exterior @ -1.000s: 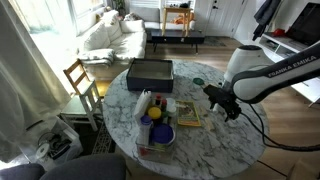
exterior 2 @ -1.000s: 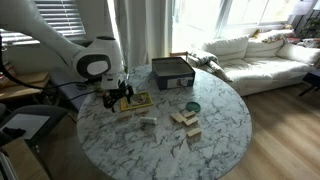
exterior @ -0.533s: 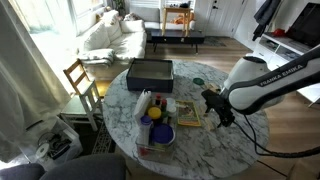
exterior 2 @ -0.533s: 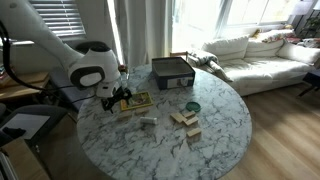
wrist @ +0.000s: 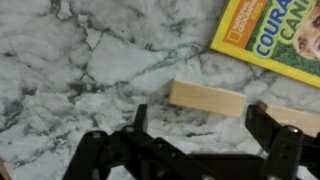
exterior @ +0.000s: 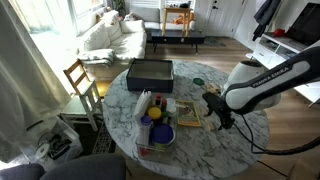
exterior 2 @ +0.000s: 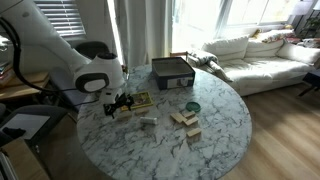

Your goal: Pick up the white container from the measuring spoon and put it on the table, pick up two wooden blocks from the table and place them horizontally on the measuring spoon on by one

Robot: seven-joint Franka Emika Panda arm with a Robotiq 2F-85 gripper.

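Wrist view: your hand (wrist: 200,128) is hovering wide open above the white-and-grey marble desk (wrist: 70,70), gripping nothing. A small pale tan wooden block (wrist: 207,98) is lying flat just ahead of it, in line with the gap. A second such block (wrist: 295,117) is lying by one finger, and a flat yellow book (wrist: 270,35) is sitting beyond both.
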